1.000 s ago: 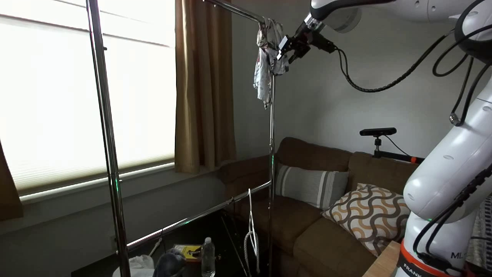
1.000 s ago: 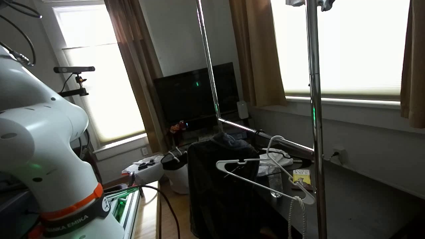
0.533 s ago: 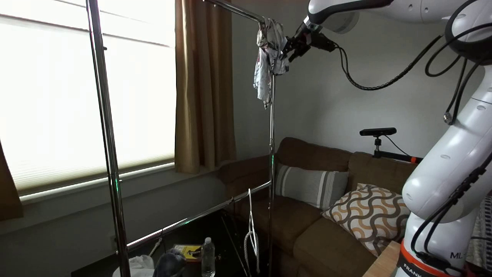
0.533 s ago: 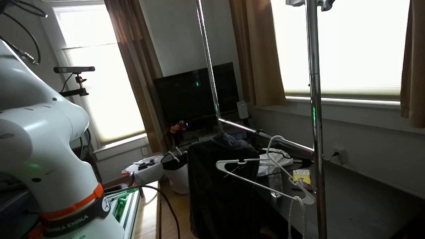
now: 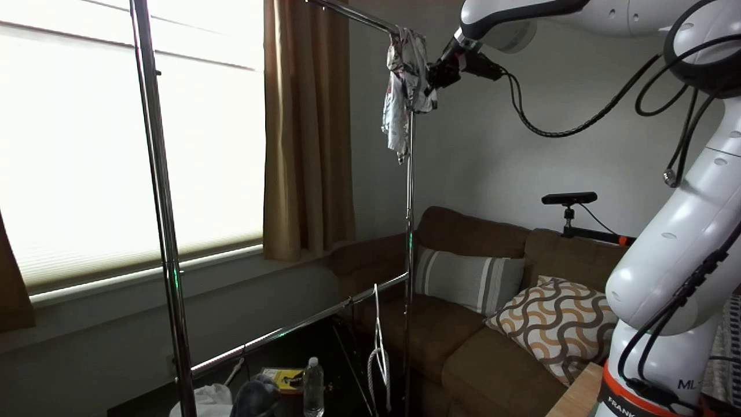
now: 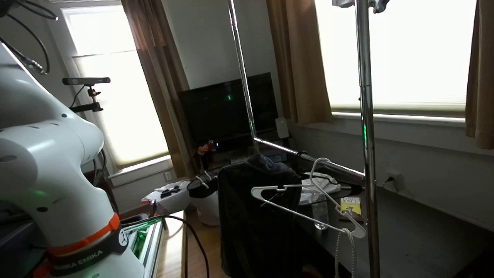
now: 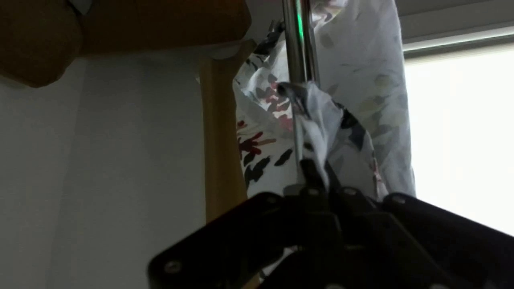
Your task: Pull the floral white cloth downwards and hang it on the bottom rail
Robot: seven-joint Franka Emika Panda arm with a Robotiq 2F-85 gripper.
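The floral white cloth [image 5: 397, 110] hangs in a bunch from the top corner of the metal rack. Its lower tip [image 6: 380, 5] only just enters the top of an exterior view. In the wrist view the cloth [image 7: 369, 60] spreads behind and around a shiny upright. A pinched fold of it runs between the fingertips of my gripper [image 7: 322, 172], which is shut on it. Seen from outside, the gripper [image 5: 430, 88] touches the cloth's right side. The bottom rail [image 5: 301, 322], a thin silver rod, crosses low between the uprights; it also shows as the rail [image 6: 343, 168] elsewhere.
A white hanger [image 6: 297, 216] with a rope loop hangs from the bottom rail near an upright [image 5: 410, 191]. A dark table [image 6: 417, 227] below carries a bottle [image 5: 313, 385] and a yellow book. A brown sofa [image 5: 463, 231] with cushions stands behind the rack.
The gripper's jaws have come together on the cloth's edge. The arm has shifted slightly, and the cloth's right side is drawn a little outward. The rack and hanger stay put.
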